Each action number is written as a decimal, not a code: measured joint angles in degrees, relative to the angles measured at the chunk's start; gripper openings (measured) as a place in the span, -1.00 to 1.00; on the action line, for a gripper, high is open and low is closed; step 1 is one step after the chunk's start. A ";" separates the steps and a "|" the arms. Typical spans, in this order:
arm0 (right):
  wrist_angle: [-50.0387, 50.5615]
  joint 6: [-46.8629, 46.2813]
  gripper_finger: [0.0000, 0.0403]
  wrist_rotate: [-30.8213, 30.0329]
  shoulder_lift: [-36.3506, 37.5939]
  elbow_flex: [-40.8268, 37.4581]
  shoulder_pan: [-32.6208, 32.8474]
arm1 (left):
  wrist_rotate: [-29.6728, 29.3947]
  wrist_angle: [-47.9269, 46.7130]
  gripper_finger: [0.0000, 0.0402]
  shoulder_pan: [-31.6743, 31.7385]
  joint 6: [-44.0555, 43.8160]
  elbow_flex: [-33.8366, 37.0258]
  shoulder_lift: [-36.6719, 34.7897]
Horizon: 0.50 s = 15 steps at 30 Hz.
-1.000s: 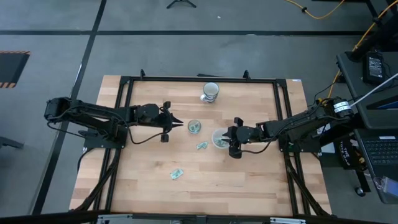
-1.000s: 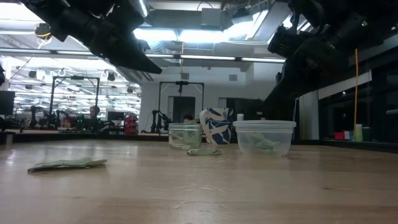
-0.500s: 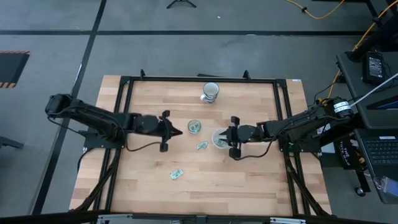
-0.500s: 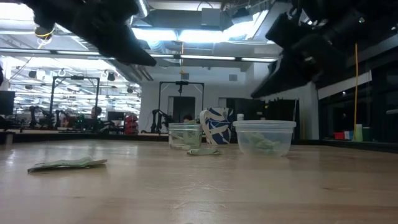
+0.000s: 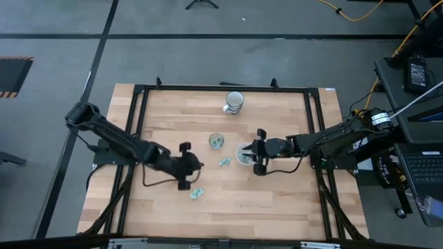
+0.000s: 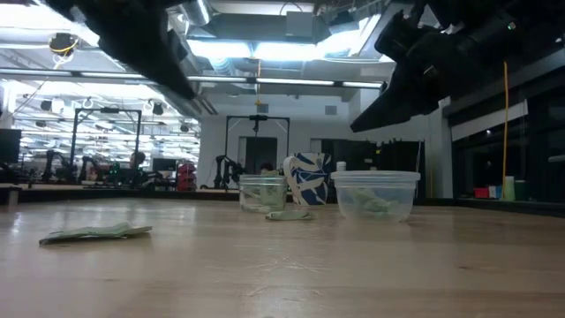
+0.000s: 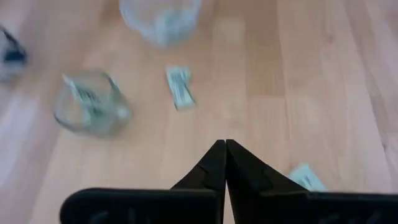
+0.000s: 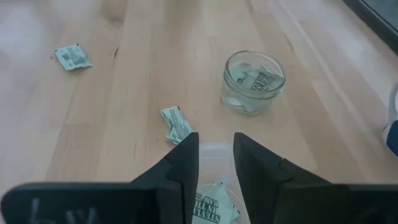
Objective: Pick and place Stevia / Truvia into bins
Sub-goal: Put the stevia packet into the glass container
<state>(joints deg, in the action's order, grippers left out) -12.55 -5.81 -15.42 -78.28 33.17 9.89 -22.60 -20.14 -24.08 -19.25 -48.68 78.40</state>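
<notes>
Two light green and white Stevia packets lie flat on the wood: one (image 5: 224, 162) (image 8: 176, 123) between the cups, one (image 5: 197, 194) (image 6: 95, 233) nearer the near edge. The narrow clear glass (image 5: 217, 141) (image 8: 253, 81) and the wider translucent plastic cup (image 5: 242, 155) (image 6: 374, 195) each hold packets. My left gripper (image 5: 201, 166) (image 7: 222, 144) is shut, hovering left of the middle packet and above the near one. My right gripper (image 5: 248, 152) (image 8: 216, 146) is open above the plastic cup, whose rim (image 8: 214, 149) shows between its fingers.
A whitish banded cup (image 5: 234, 102) (image 6: 308, 178) stands upright near the table's far edge, behind the glass. A black frame (image 5: 138, 124) runs around the table. Bare wood lies toward the near edge and on the left side.
My left gripper has swung from beside the glass toward the table's near edge, closing fully, and now hangs over the area of the two loose packets. My right gripper has edged slightly toward the table's left over the plastic cup. The packets and cups have not moved.
</notes>
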 joint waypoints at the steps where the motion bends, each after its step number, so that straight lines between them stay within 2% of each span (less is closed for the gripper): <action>1: -0.01 -0.20 -0.48 0.00 0.00 0.00 0.00 | -0.01 -2.97 -0.98 -0.50 -2.20 -1.91 1.68; 6: -0.03 -0.52 -0.48 0.00 0.00 0.00 0.00 | 2.13 -15.96 -0.98 -2.98 -11.08 -11.24 9.01; 10: -0.07 0.30 -0.48 0.01 0.00 0.00 0.00 | 4.58 -16.18 -0.98 -5.68 -12.44 -16.20 13.26; 15: -0.12 1.85 -0.48 0.02 0.00 0.00 0.00 | 1.71 -18.88 -0.98 -8.81 -13.65 -23.15 18.67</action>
<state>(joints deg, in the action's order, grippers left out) -12.67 -3.96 -15.40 -78.28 33.17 9.89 -20.89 -39.02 -32.89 -32.90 -71.82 97.07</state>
